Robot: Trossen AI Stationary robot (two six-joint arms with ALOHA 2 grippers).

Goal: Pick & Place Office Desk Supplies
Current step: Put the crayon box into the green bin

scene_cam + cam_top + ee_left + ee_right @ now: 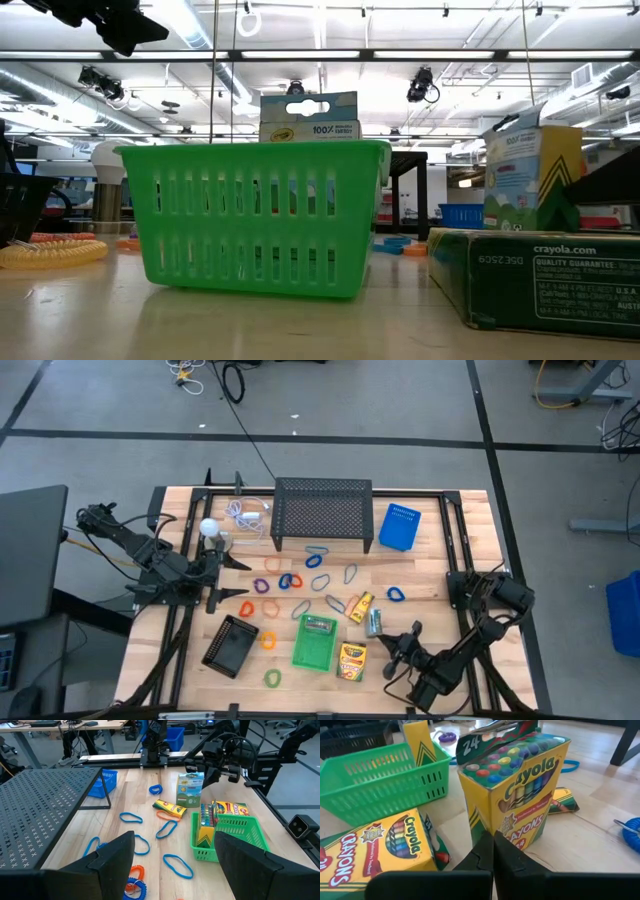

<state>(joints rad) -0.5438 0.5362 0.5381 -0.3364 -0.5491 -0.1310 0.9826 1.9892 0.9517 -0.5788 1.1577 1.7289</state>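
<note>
The right hand (412, 632) is closed with nothing between its fingers, low over the near right part of the counter (470, 550). Just beside it stands an upright open crayon box (512, 785), lid flap up, and a flat crayon box (375, 847) lies to one side of it. The green basket (314, 642) sits near the middle of the counter with another crayon box (204, 827) standing inside it. A fourth box (360, 606) lies tilted just beyond the basket. Loops in blue and orange (290, 581) lie scattered between the basket and the black mesh shelf (322, 512) at the far edge.

The left hand (222, 576) waits at the left with its fingers spread wide, holding nothing, near a white ball (208, 527) and a white coiled cable (248, 515). A black tray (231, 644) lies left of the basket, and a blue bin (399, 526) stands right of the shelf.

Only the right wrist view shows the crayon tips in the upright box. The low view is partly blocked by the basket's wall.
</note>
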